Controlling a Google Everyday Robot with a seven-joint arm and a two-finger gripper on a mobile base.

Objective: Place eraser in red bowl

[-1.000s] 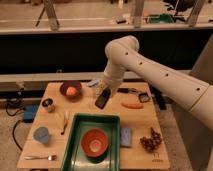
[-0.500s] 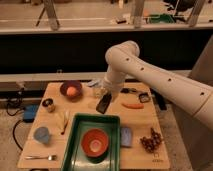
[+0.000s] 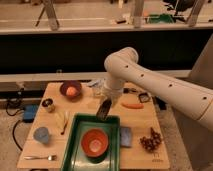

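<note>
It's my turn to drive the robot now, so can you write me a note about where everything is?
The gripper hovers over the far edge of the green tray, apparently shut on the small black rectangular eraser.
The round orange-red bowl sits in the tray, nearer the camera than the gripper, with nothing in it.
Done: eraser picked up.
Left: carry it over the bowl and let go.

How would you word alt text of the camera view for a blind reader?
A white robot arm reaches over a wooden table, its end effector above the far edge of a green tray holding a red bowl. Around the tray sit a maroon bowl, a blue cup and a fork.
</note>
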